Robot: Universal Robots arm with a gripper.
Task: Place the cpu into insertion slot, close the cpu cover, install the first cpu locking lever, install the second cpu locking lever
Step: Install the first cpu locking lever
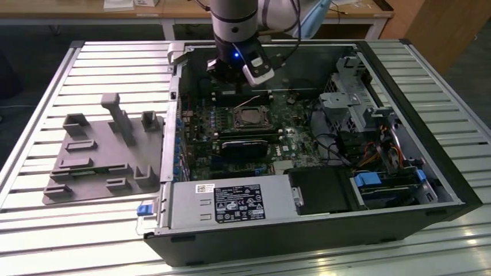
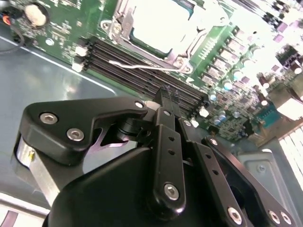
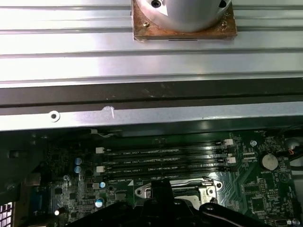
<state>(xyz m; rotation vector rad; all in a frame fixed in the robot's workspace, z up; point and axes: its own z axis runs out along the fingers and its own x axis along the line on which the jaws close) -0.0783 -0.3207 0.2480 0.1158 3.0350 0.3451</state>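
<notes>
The gripper (image 2: 165,94) hung above the memory slots (image 2: 128,59), just beside the insertion slot (image 2: 185,49). Its linkage hid whether it was spread or pressed together. Glare blurred the cpu (image 2: 156,23) seated inside, partly cropped.

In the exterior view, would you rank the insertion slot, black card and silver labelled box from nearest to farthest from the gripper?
1. Insertion slot, on the board, nearest the gripper.
2. Black card, just beyond the slot.
3. Silver labelled box, at the case's camera-side edge.
</notes>
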